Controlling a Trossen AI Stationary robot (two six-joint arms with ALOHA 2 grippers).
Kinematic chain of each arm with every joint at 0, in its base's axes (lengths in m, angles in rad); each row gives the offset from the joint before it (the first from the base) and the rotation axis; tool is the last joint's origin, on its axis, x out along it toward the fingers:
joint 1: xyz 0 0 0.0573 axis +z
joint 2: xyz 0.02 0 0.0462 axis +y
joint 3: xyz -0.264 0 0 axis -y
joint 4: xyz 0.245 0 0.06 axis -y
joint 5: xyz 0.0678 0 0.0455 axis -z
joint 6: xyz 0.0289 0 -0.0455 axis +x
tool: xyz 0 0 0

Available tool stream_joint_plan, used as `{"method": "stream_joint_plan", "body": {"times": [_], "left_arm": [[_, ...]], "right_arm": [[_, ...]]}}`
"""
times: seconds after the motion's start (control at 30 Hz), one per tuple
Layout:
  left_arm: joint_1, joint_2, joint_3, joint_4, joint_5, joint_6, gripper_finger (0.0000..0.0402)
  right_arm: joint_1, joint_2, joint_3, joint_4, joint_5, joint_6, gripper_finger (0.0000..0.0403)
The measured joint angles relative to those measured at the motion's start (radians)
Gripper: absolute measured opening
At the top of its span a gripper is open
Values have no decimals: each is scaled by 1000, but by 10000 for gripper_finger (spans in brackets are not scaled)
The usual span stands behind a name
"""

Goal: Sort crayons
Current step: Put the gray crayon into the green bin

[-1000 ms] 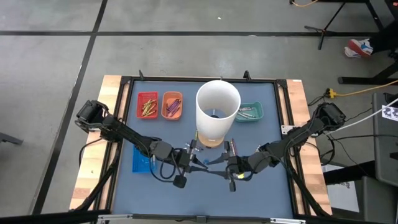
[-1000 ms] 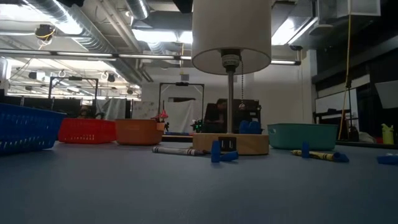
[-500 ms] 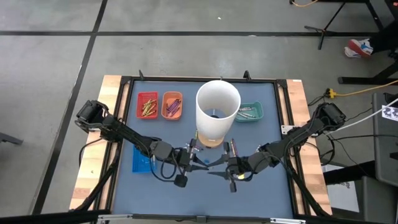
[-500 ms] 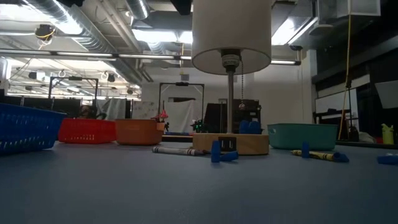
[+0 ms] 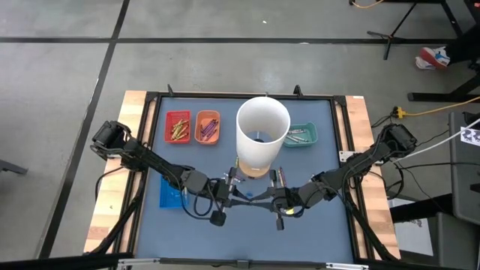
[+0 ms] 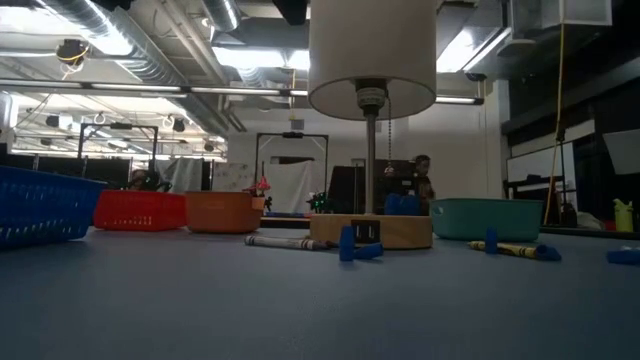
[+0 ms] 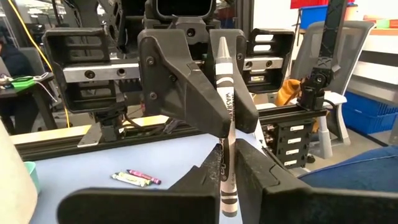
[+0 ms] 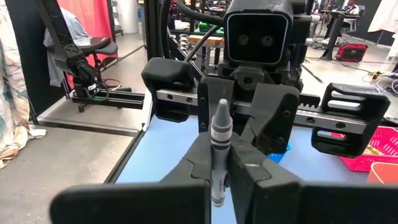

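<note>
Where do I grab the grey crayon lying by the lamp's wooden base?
Grip the grey crayon at mid-shaft, coming straight down, closing across its length. It lies flat on the mat with the wooden base close by, so a sideways approach looks cramped. First the left pincer and right pincer must clear the other crayon they hold.

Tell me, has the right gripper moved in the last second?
Yes. In the high view the right gripper stayed where it was, below the white cylinder, but its fingers closed on the grey crayon that the left gripper also holds.

The grey crayon point(image 7: 224, 118) label's lettering is partly readable.
</note>
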Motion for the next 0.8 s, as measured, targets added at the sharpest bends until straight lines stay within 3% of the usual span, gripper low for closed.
{"method": "stream_joint_plan", "body": {"times": [0.27, 0.5, 0.8], "left_arm": [[0, 0, 0, -3, -7, -4, 39], [1, 0, 0, -33, -11, -5, 78], [1, 0, 0, -135, -7, -6, 86]], "right_arm": [[0, -1, 0, -9, 15, 2, 29], [2, -40, 0, -132, 0, 16, 19], [2, -184, 0, -606, -68, 206, 25]]}}
